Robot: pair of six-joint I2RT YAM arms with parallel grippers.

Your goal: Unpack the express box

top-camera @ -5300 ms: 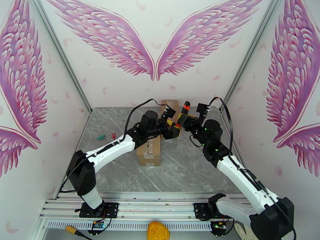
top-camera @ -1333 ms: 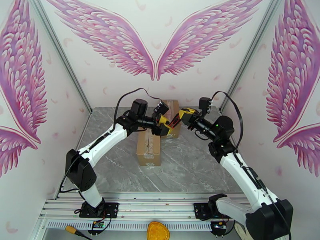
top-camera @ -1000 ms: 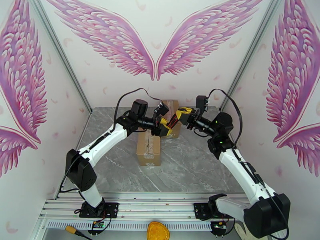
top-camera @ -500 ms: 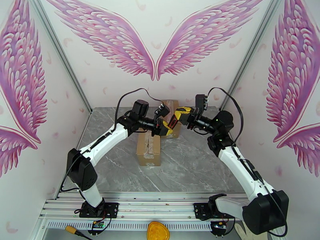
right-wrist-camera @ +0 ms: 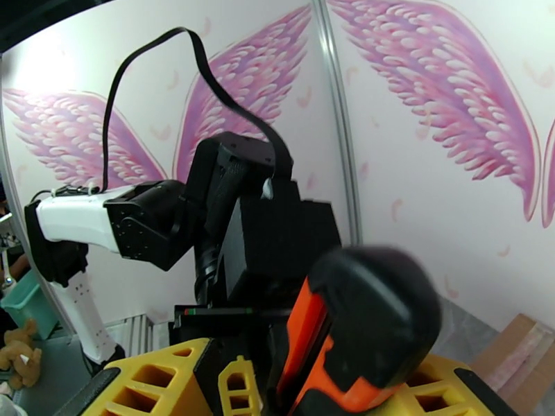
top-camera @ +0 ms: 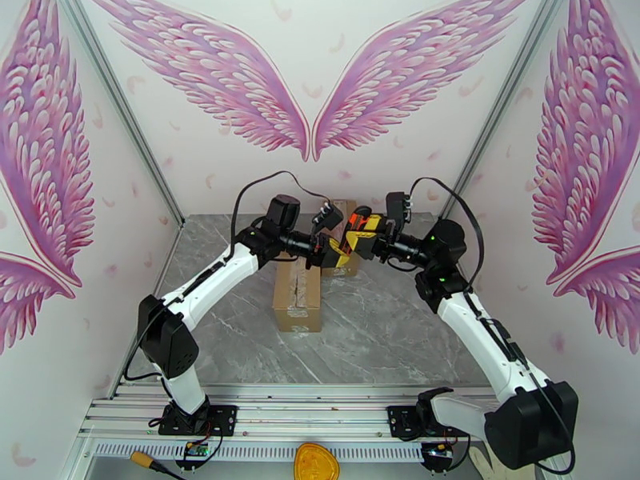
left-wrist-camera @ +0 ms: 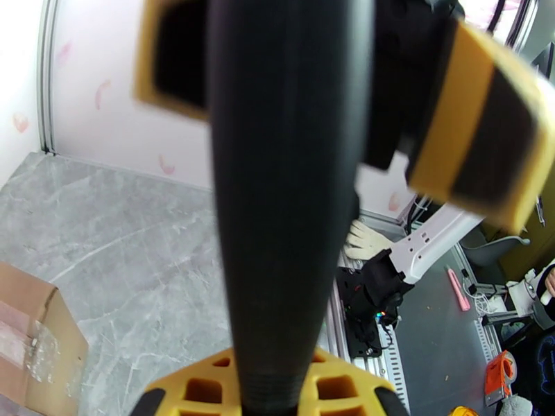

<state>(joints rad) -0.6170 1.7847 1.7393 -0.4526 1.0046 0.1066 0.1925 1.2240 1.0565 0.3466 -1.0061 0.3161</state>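
A taped cardboard express box [top-camera: 298, 294] stands mid-table, also seen in the left wrist view [left-wrist-camera: 31, 341]. Above and behind it both grippers meet on a cutter [top-camera: 347, 236] with a black handle and an orange end. My left gripper [top-camera: 333, 251] is shut on the black handle [left-wrist-camera: 284, 202], which runs out from between its yellow fingers [left-wrist-camera: 208, 393]. My right gripper [top-camera: 360, 234] is open, its pads [left-wrist-camera: 485, 154] spread on either side of the handle. In the right wrist view the cutter's orange-and-black end [right-wrist-camera: 368, 320] lies between the open yellow fingers [right-wrist-camera: 146, 383].
A second cardboard box [top-camera: 346, 214] stands behind the grippers near the back wall; its corner shows in the right wrist view [right-wrist-camera: 520, 348]. Wing-patterned walls close in the left, right and back. A yellow object [top-camera: 316, 462] lies below the rail at the front.
My left gripper has shut on the cutter's handle. My right gripper, which held the cutter, has shifted left and opened its jaws. Both wrists have risen slightly.
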